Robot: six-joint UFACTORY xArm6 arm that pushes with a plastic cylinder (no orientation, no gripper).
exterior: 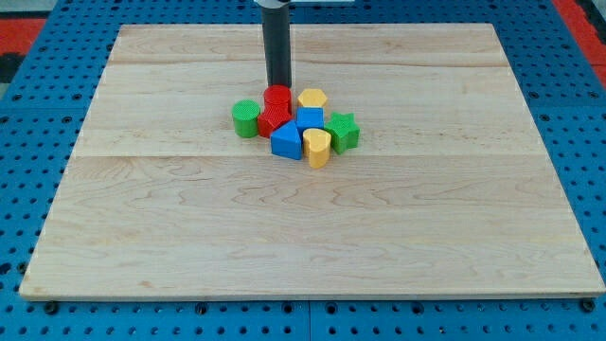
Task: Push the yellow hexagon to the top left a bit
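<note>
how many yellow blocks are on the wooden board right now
2. The yellow hexagon block sits at the cluster's top right, right of my tip; the yellow heart-shaped block at its bottom right. None seems hidden.

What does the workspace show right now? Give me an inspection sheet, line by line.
Surface: wooden board on a blue perforated base.
Job's things: yellow hexagon at the cluster's top right, touching the blue cube.
Clutter: green cylinder, red cylinder, red block, blue block, yellow block and green star, packed together at the board's middle.
Grippers: none; my tip is at the view's top of the red cylinder, left of the hexagon, contact unclear.
Cables: nothing seen.
Surroundings: red patches at the top corners.
</note>
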